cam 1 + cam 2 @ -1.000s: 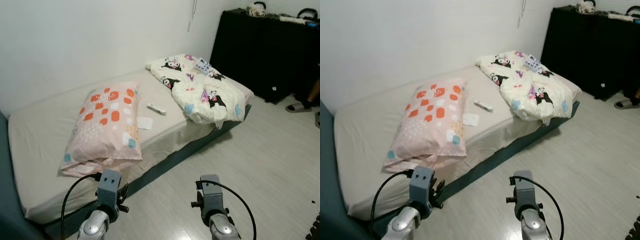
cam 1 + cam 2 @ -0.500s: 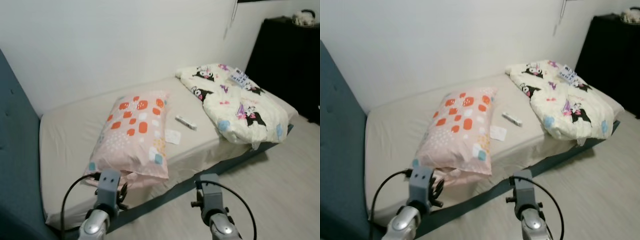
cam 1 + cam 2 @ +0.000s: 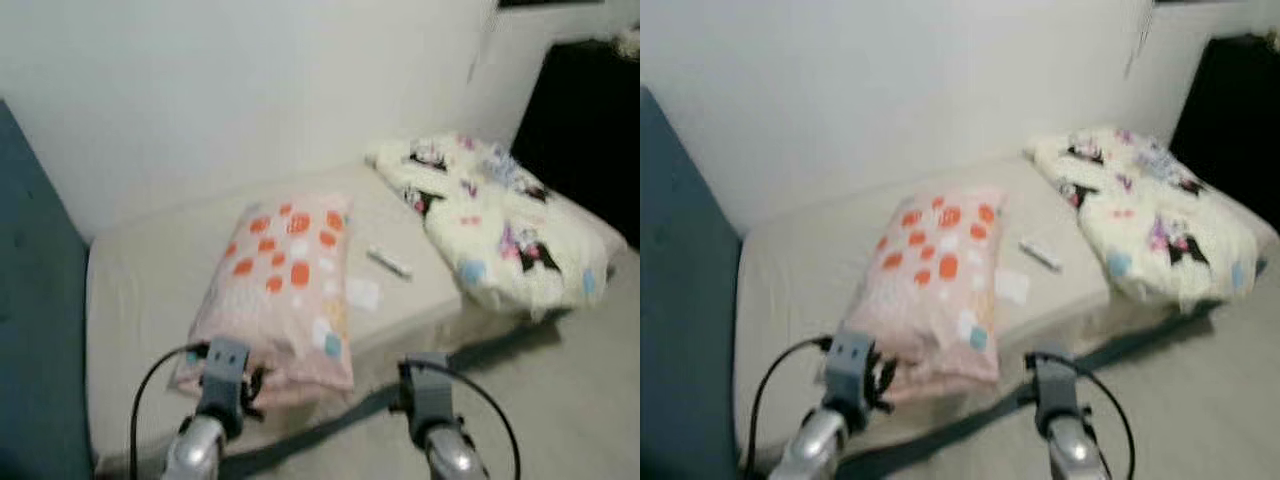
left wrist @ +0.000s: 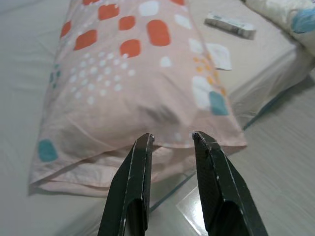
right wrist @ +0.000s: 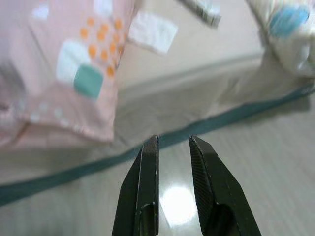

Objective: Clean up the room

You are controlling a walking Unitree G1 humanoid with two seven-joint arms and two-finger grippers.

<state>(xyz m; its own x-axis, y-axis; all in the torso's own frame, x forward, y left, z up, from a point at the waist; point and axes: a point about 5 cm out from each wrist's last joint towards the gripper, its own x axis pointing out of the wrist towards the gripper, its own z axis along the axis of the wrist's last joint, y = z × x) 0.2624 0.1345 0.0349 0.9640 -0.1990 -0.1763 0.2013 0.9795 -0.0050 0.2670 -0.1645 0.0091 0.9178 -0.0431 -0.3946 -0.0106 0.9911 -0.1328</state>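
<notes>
The room held a low bed (image 3: 150, 290) against a white wall, a dark cabinet (image 3: 590, 120) off to your right, and pale floor in front of you. The pillow (image 3: 280, 280) lay in the middle of the mattress, its long axis running from the near edge toward the wall, its near end overhanging slightly just in front of your left gripper (image 4: 170, 140). Just beside it sat a small white paper (image 3: 363, 294), then a small white box (image 3: 390, 262) lying crosswise, then the bunched cartoon-print blanket (image 3: 500, 225) at the far right end. Both grippers hung low and empty: your left gripper's 2 fingers stood parted near the pillow's edge, your right gripper (image 5: 173, 142) parted over the floor beside the bed frame. The head views were blurred, so I judged reaching then risked a mistimed grab; pinching the pillow could also sweep the paper and box off the mattress.
</notes>
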